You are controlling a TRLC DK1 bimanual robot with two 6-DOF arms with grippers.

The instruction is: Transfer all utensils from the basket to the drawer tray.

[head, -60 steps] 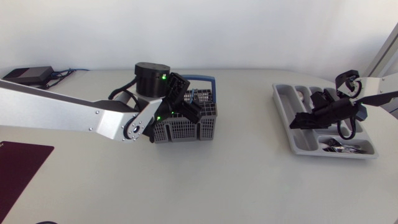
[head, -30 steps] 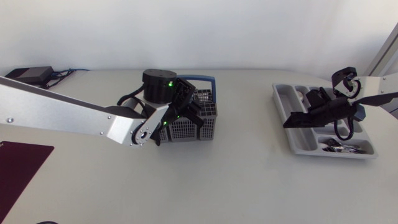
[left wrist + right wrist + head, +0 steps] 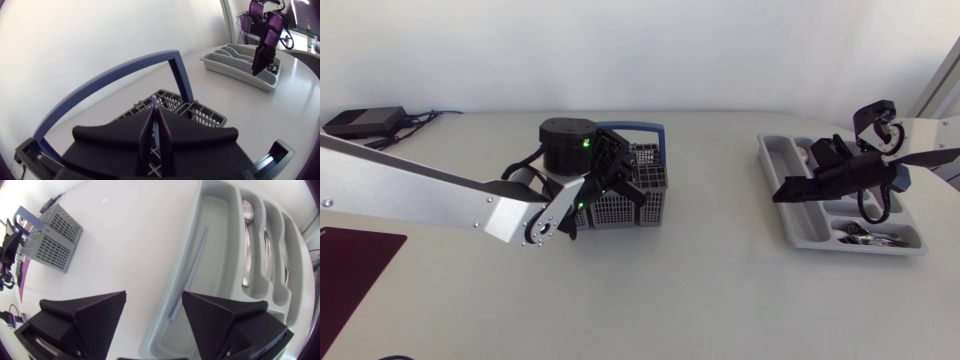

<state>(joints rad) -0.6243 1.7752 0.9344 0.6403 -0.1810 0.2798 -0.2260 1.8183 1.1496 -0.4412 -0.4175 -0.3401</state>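
One thin bluish utensil [image 3: 154,103] stands clamped in the left hand [image 3: 155,125].

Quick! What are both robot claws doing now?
Left gripper: shut on a thin utensil over the basket.
Right gripper: open, holding nothing, over the tray.

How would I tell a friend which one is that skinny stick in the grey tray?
Find the grey tray at the right end of the table. In its widest compartment lies one thin, straight, pale-blue stick. Unlike the metal spoon in the narrower slot beside it, it has no bowl and lies alone.
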